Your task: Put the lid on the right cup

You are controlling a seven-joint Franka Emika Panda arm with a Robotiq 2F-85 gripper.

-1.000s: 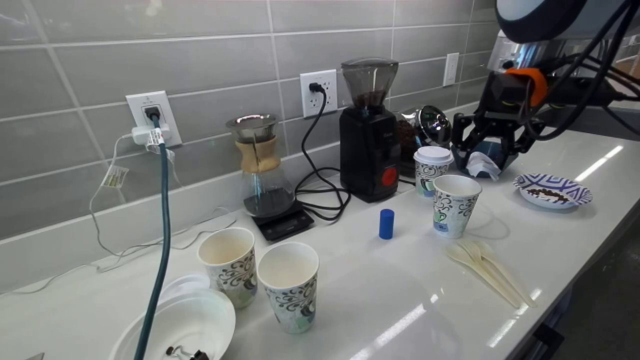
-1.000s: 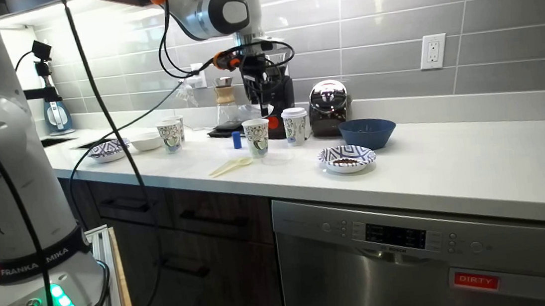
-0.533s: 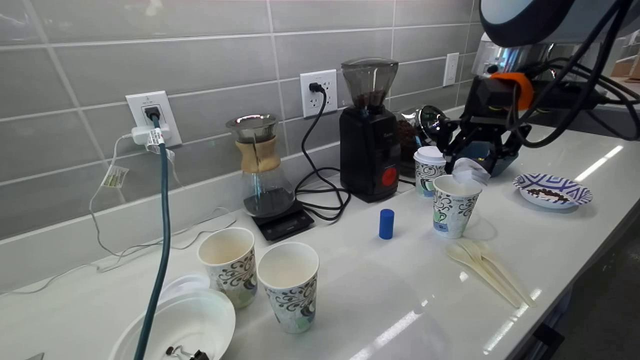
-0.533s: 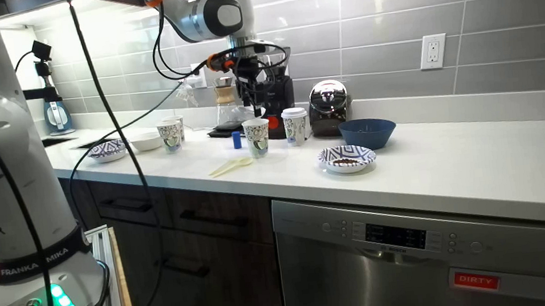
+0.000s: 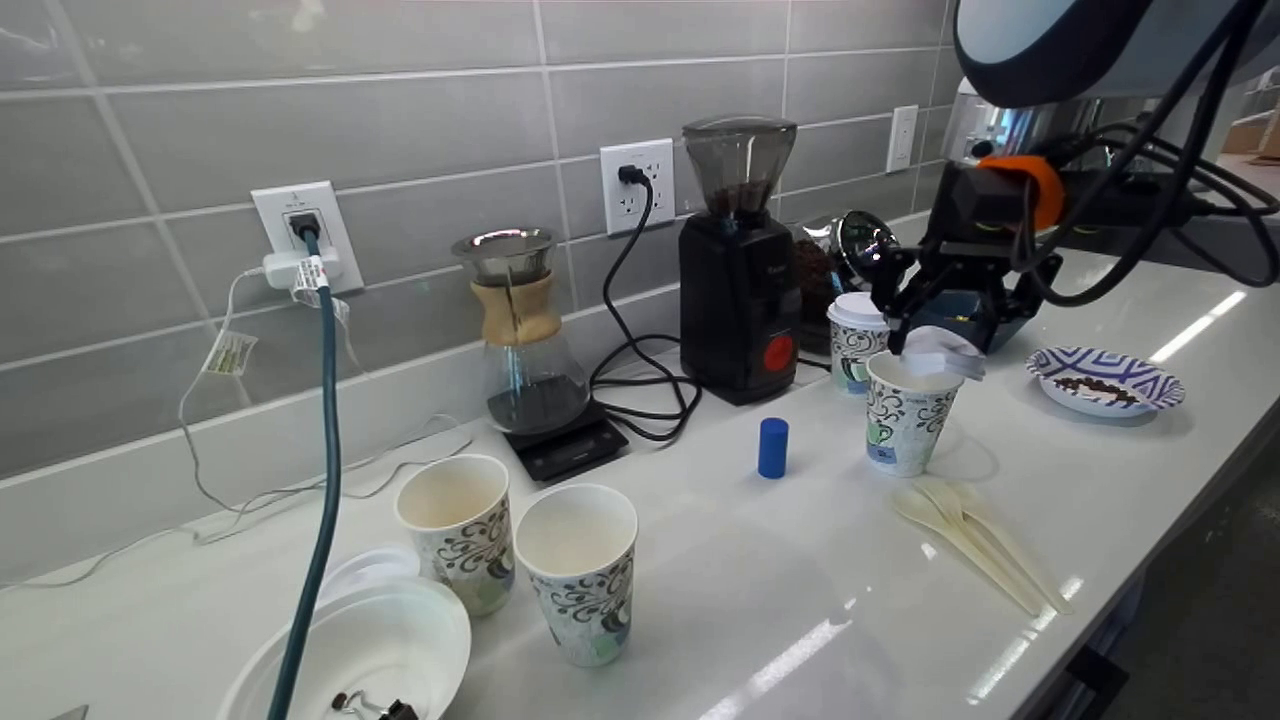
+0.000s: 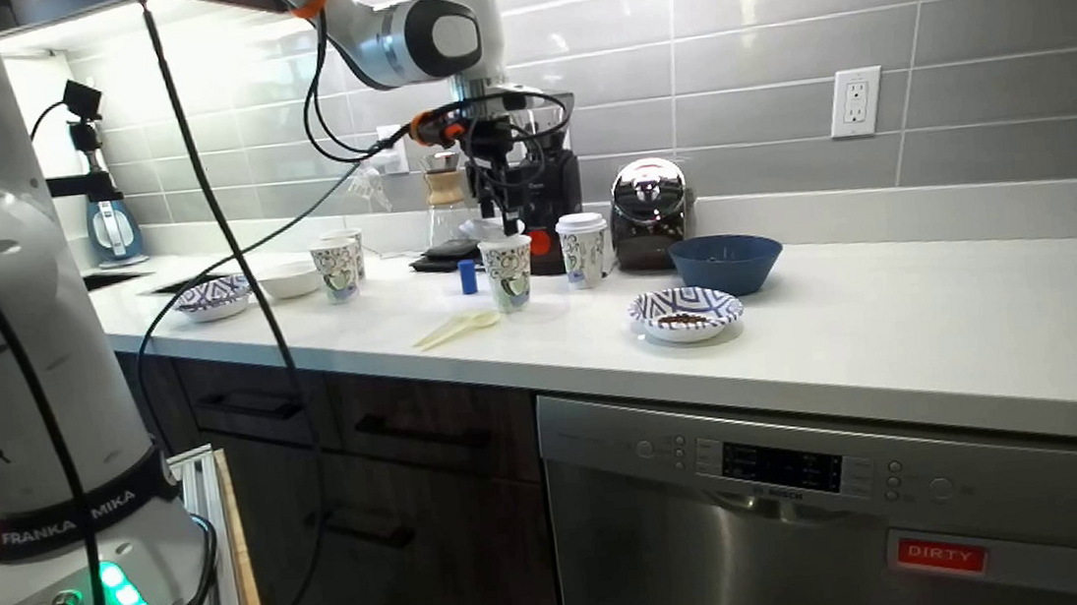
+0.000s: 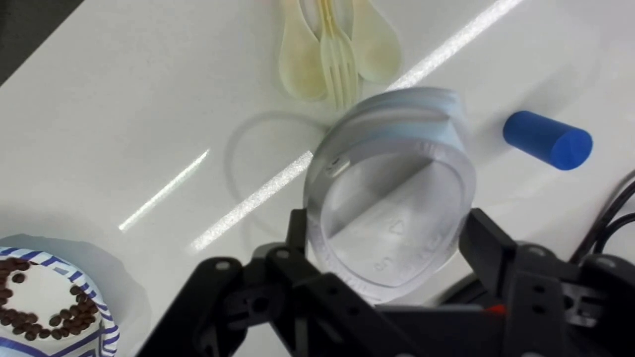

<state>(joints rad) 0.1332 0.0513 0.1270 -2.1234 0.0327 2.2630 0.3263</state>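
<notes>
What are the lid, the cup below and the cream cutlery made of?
Lid: probably thin, glossy plastic; it looks bent and shows a moulded recycling triangle.
Cup: likely paper, fairly matte, thin-rimmed with printed scrolls.
Cutlery: smooth, no wood grain visible, perhaps plastic.

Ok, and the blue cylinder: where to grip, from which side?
Likely best: pinch the blue cylinder across its upper sides, from above; it stands upright and apart, slim and straight-walled. The tool holds the lid; place that first.

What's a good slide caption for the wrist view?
Gripper pinches the white lid over the counter, with pale cutlery, a blue cylinder and a patterned bowl holding coffee beans.
</notes>
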